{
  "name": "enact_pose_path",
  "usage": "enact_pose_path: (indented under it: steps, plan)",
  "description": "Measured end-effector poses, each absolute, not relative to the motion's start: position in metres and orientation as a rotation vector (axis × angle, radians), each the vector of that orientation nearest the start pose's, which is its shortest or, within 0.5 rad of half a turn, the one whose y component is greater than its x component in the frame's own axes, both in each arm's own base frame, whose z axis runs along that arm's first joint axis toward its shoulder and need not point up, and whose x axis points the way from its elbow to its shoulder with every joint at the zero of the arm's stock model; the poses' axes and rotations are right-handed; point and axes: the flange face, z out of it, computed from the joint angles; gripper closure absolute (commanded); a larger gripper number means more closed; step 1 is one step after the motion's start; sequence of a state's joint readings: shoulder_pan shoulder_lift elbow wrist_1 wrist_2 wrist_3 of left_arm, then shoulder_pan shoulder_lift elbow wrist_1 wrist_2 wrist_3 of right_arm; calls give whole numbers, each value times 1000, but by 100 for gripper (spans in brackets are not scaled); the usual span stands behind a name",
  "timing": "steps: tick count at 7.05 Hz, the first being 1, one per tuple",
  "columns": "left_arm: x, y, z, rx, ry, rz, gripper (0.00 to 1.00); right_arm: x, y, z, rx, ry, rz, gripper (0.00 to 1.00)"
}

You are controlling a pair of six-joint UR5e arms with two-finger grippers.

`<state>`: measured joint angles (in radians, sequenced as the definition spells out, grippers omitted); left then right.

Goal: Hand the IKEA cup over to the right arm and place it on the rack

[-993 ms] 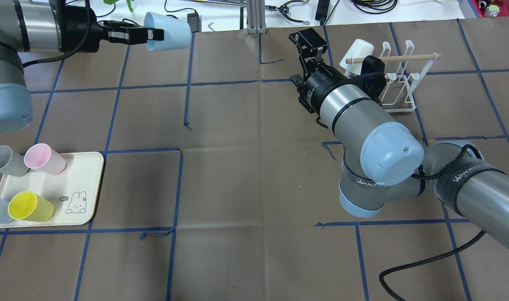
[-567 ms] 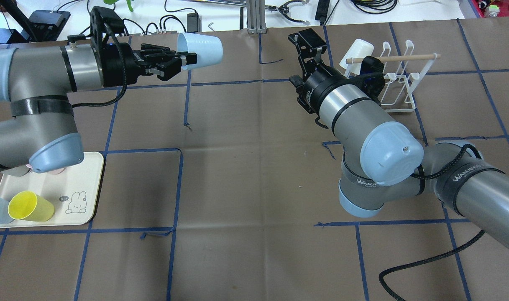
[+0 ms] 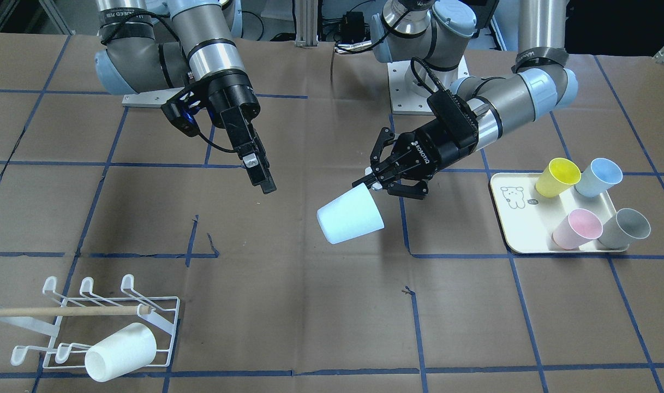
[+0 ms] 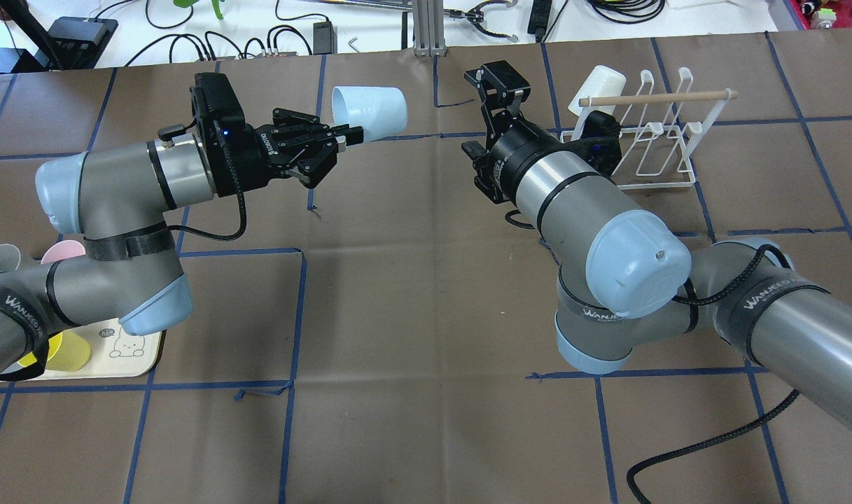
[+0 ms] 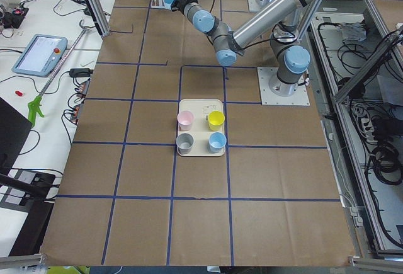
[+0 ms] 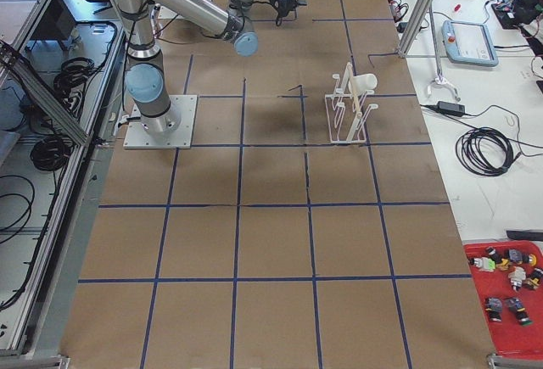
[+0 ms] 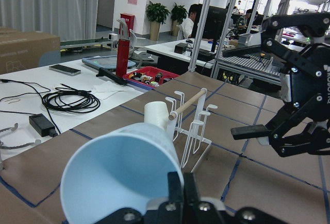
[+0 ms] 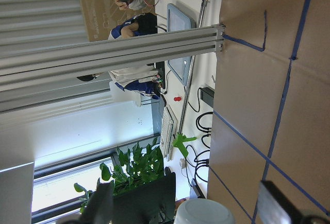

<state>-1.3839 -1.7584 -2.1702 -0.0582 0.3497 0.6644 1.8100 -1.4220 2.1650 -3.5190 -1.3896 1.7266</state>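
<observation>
My left gripper (image 4: 343,134) is shut on the rim of a pale blue IKEA cup (image 4: 369,112), held on its side above the table's far middle, base pointing right. The front view shows the cup (image 3: 349,214) and left gripper (image 3: 376,181) too. The right arm's gripper (image 4: 499,80) is open and empty, a short gap right of the cup, left of the rack (image 4: 667,147). In the right wrist view the cup's base (image 8: 203,214) sits low between the spread fingers (image 8: 103,203). The left wrist view looks past the cup (image 7: 121,170) at the right gripper (image 7: 246,91).
A white cup (image 4: 597,85) hangs on one of the rack's white prongs. A cream tray (image 3: 507,218) holds yellow (image 3: 558,176), blue (image 3: 599,177), pink (image 3: 577,228) and grey (image 3: 626,228) cups at the table's left side. Cables and tools lie beyond the far edge.
My left arm has swung the blue cup rightward from the far left toward the middle. The right gripper has shifted slightly left, away from the rack.
</observation>
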Motion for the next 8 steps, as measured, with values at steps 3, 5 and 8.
enact_pose_path:
  steps: [3, 5, 8]
  plan:
    - [-154, -479, 344, -1005, -1760, 1250, 98, 280, -421, 369, 1288, 1577, -521, 0]
    - [-155, -478, 345, -1010, -1757, 1252, 97, 285, -422, 373, 1290, 1571, -508, 0]
    - [-155, -478, 345, -1010, -1756, 1252, 97, 302, -419, 376, 1303, 1568, -453, 0]
